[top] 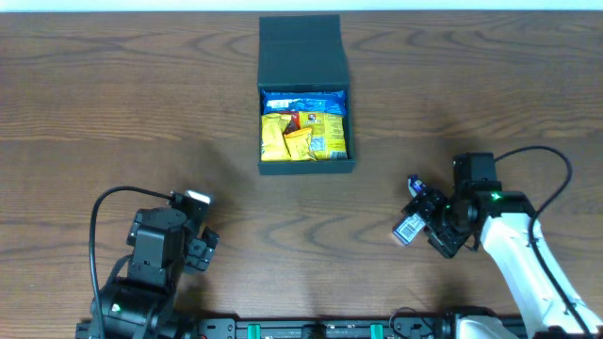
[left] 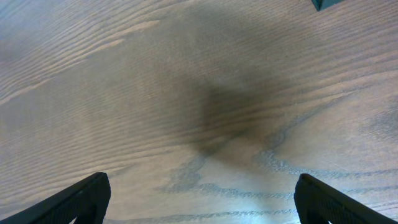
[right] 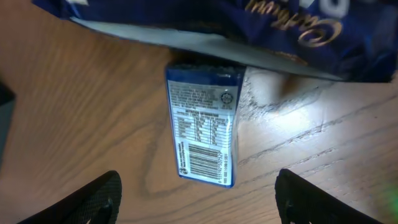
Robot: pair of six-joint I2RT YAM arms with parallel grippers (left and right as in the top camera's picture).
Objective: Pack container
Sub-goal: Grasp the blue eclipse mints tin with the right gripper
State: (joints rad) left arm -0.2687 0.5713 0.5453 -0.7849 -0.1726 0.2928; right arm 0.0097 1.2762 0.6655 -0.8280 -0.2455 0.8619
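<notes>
Right fingers stand open astride a small blue carton, not touching it. Left fingers are open above the desk. Container sits well ahead of both (lid up, part-filled). Judged light, stiff, matte card; grip a side wall.

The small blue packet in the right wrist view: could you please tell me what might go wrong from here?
The small blue packet seems partly tucked under a larger blue wrapper; closing the right hand may drag or pinch both. The container already looks nearly full of yellow packets, so another item might sit proud and block the lid.
</notes>
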